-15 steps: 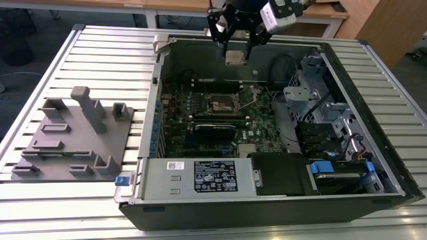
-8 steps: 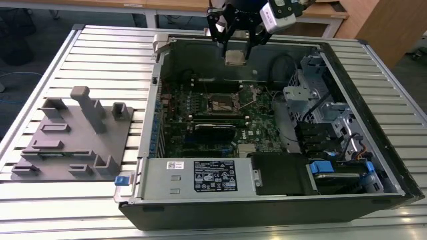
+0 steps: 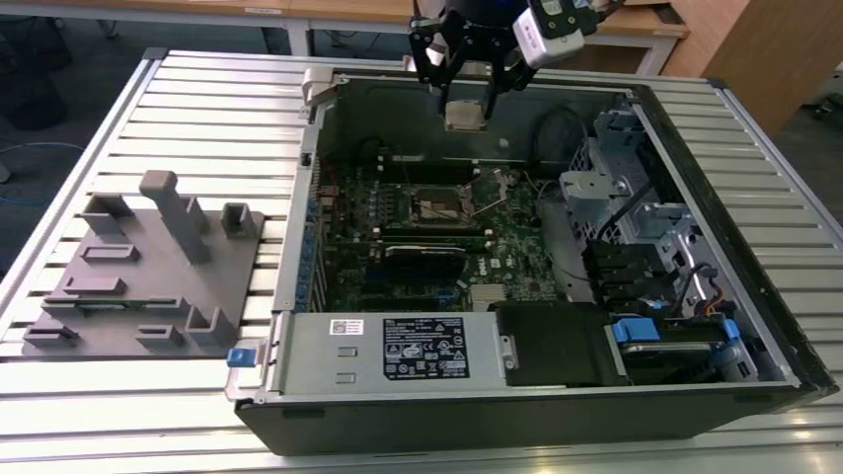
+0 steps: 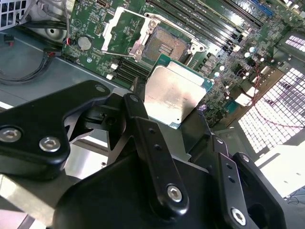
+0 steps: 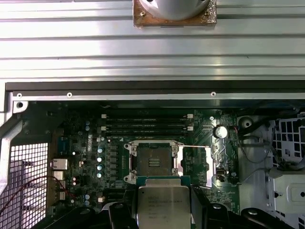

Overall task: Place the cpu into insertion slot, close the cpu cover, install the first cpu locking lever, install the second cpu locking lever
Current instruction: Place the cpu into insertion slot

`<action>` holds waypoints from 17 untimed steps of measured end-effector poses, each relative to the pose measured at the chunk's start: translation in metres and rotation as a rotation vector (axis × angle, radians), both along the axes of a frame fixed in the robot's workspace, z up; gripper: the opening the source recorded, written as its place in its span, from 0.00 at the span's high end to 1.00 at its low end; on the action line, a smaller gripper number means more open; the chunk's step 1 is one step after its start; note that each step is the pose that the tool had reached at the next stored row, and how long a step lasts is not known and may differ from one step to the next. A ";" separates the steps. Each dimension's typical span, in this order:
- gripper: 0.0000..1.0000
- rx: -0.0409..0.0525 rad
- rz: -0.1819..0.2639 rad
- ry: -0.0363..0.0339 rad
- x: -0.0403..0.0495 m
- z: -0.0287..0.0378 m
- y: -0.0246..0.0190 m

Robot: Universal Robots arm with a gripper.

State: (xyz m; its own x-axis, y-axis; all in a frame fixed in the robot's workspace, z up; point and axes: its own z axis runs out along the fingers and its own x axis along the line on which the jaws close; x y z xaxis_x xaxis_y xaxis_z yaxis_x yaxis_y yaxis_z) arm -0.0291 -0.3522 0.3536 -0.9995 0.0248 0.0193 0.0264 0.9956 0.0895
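The gripper (image 3: 463, 111) hangs high over the far part of an open computer case (image 3: 527, 420), which lies on its side on a ribbed metal surface (image 3: 197, 89). Its black fingers (image 4: 143, 129) are about half open and hold the cpu (image 3: 463, 116) between them by two opposite edges. In both wrist views the cpu (image 4: 174, 93) turns its pale metal top to the camera, with a thin green border around it, and it touches nothing except the fingers. The insertion slot (image 3: 441, 204) is down on the green board inside the case, well apart from the cpu and lower than it. In the first wrist view the insertion slot (image 5: 154, 162) is uncovered, so its dark square field with the silvery rim shows. The cpu cover (image 5: 209, 164) is swung open and lies just beside the slot, and the green board shows through its window. Long black memory slots (image 5: 145, 125) run near the other side of the slot. At the exterior view's left a grey block (image 3: 145, 267) with upright pegs stands on the surface, beside the case and not touching the gripper.
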 end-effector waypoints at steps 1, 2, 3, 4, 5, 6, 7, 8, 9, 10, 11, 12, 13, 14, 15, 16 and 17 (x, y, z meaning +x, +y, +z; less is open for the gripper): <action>0.46 0.0000 0.000 0.0000 0.0000 -0.0005 0.0000; 0.46 0.0000 0.000 0.0000 0.0000 -0.0010 0.0000; 0.46 0.0000 0.000 0.0000 0.0000 -0.0014 0.0000; 0.46 0.0000 0.000 0.0000 0.0000 -0.0019 0.0000; 0.46 -0.0001 0.000 0.0000 0.0000 -0.0023 0.0000; 0.46 -0.0002 0.000 0.0000 0.0000 -0.0026 0.0000; 0.46 -0.0002 0.000 0.0001 0.0000 -0.0027 0.0000; 0.46 0.0000 0.000 0.0000 0.0000 -0.0041 0.0000; 0.46 -0.0001 0.000 0.0000 0.0000 -0.0044 0.0000; 0.46 -0.0001 0.000 0.0000 0.0000 -0.0044 0.0000; 0.46 0.0000 0.000 -0.0001 0.0000 -0.0046 0.0000; 0.46 0.0002 0.000 -0.0001 0.0000 -0.0049 0.0000; 0.46 0.0003 0.000 -0.0001 0.0000 -0.0052 0.0000; 0.46 0.0000 0.000 0.0000 0.0000 -0.0055 0.0000; 0.46 0.0000 0.000 0.0000 0.0000 -0.0056 0.0000; 0.46 -0.0002 0.000 0.0001 0.0000 -0.0056 0.0000; 0.46 -0.0002 0.000 0.0001 0.0000 -0.0057 0.0000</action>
